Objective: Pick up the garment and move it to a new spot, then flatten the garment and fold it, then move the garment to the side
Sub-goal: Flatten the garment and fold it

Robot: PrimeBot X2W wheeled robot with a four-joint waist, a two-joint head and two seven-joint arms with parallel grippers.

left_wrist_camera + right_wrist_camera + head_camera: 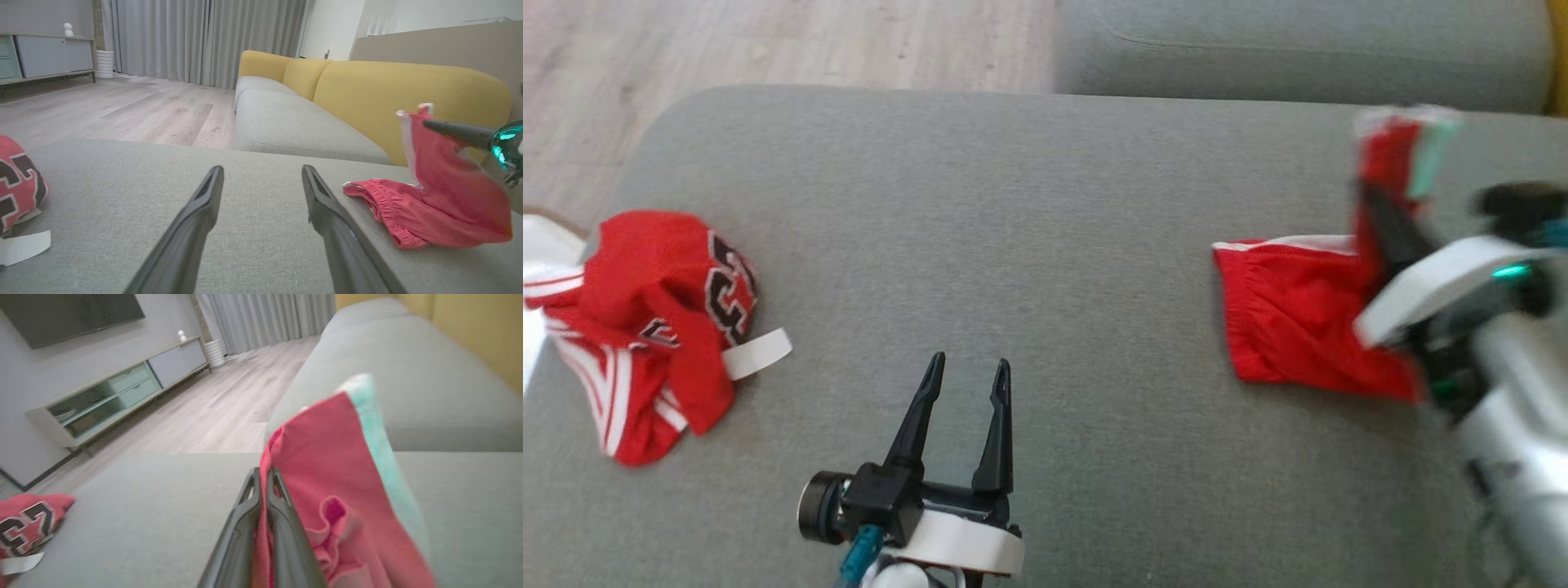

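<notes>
I see the garment (1290, 327) as plain red with a white band along one edge, though that band reads pale mint in the right wrist view. The jersey (645, 318) is red as well, with black numerals outlined in white and white stripes along its trim. Around them I have a flat grey woven cushion (1045, 204), a mustard-yellow backrest (408, 90), a pale wood-grain floor (768, 41), grey pleated curtains (204, 36), and the black fingers of the left gripper (971, 361).

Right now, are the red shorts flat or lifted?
Partly lifted: the right gripper pinches one edge of the red shorts up; the rest lies down.
</notes>
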